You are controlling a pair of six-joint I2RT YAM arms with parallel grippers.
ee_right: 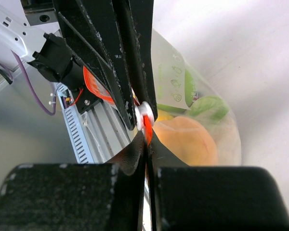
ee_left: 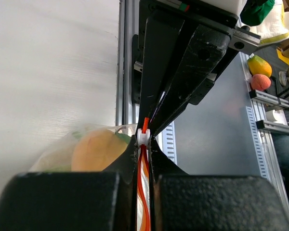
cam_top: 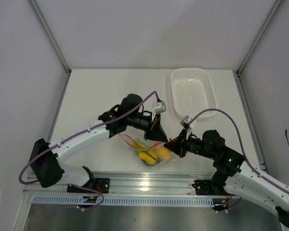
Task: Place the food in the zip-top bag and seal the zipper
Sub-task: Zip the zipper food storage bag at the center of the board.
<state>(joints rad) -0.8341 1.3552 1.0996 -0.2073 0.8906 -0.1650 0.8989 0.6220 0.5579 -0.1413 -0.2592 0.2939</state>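
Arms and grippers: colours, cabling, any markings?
Left arm and right arm: white links, black joints, purple cable looping along each. Left gripper and right gripper: black, scuffed, wedge-shaped. Green light on the right arm's elbow.

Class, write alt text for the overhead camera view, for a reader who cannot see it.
Over the front half of the table, the left gripper and right gripper meet, both shut on the red-orange zipper of a clear zip-top bag holding yellow and green toy food. A white perforated basket sits at the far right.
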